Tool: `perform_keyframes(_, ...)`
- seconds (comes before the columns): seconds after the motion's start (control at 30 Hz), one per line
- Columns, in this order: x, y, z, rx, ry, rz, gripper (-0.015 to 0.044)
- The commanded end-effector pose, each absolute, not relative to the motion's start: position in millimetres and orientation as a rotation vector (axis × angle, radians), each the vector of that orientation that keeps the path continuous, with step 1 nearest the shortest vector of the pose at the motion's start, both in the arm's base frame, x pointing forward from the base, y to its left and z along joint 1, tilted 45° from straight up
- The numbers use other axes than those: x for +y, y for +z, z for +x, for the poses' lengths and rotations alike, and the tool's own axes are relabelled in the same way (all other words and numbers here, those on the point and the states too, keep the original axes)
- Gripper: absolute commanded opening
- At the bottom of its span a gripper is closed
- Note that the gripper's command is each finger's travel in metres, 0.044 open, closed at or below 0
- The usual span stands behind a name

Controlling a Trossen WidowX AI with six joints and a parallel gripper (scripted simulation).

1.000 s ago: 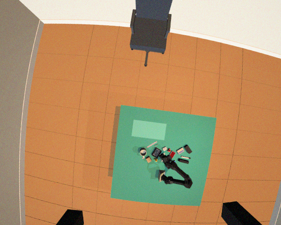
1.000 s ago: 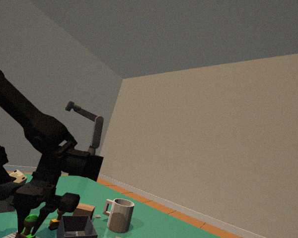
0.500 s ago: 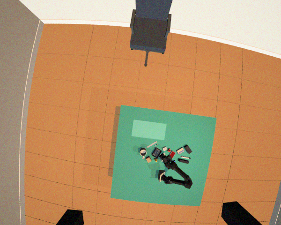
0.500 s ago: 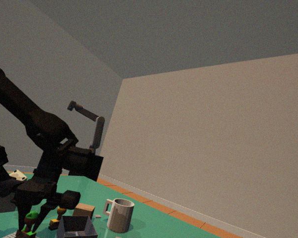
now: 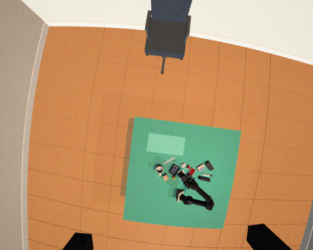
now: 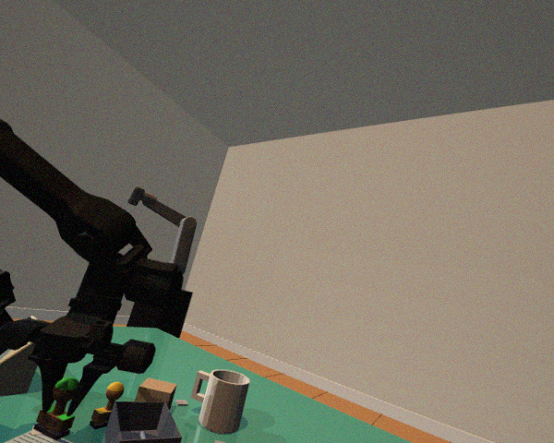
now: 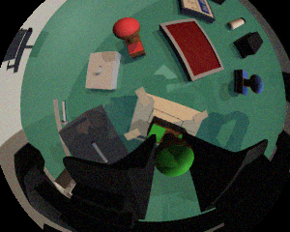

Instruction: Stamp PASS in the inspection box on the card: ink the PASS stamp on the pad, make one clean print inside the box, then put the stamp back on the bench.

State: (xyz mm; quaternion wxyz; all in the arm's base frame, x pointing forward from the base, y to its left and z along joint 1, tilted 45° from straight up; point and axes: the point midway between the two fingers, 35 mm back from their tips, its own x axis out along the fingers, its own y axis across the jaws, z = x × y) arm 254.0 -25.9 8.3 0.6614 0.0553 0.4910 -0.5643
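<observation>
My dark fingers (image 6: 58,407) are partly open, closed on the wooden stamp with a bright green round knob (image 6: 66,384) (image 7: 174,159). It hangs roughly upright from my grip, at the cream-coloured card (image 6: 32,437) (image 7: 176,108), which has tape-like pieces at its corners. The stamp's base and my fingers cover part of the card, so I cannot tell whether the base touches it, nor read any print beneath. The card lies on a green surface (image 5: 207,145) (image 6: 310,419) (image 7: 53,68). Near the card is the red ink pad with a pale rim (image 5: 191,171) (image 7: 192,49), well apart from the stamp I hold. A wooden stamp with a red knob (image 5: 188,166) (image 7: 127,29) lies between that pad and a whitish, square block with a small nub (image 5: 183,165) (image 7: 102,71). A stamp with a blue knob (image 7: 255,84) is on the pad's other side. Close to my working space stands an open, dark grey box (image 5: 174,169) (image 6: 141,431) (image 7: 93,135); near it are a stamp with a yellow knob (image 5: 173,177) (image 6: 114,390) and a tan block (image 5: 165,176) (image 6: 157,390). Farther out stands a pale mug with a squared handle (image 5: 159,169) (image 6: 223,402), upright and apart from my fingers.
</observation>
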Motion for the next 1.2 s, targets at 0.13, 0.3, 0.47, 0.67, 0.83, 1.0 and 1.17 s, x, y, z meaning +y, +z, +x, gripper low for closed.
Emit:
perform_keyframes(0.13,-16.5,17.1,255.6,1.113,-1.277,0.132,0.0000)
perform_keyframes(0.3,-10.9,22.9,256.4,1.113,-1.277,0.132,0.0000)
perform_keyframes(0.47,-5.4,28.9,256.9,1.113,-1.277,0.132,0.0000)
perform_keyframes(0.67,1.3,36.2,257.3,1.113,-1.278,0.132,0.0000)
perform_keyframes(0.83,4.2,37.1,263.0,1.112,-1.278,0.132,0.0000)
perform_keyframes(1.0,9.0,34.3,281.8,1.111,-1.278,0.133,0.0000)
perform_keyframes(1.17,13.2,30.5,300.1,1.110,-1.278,0.135,0.0000)
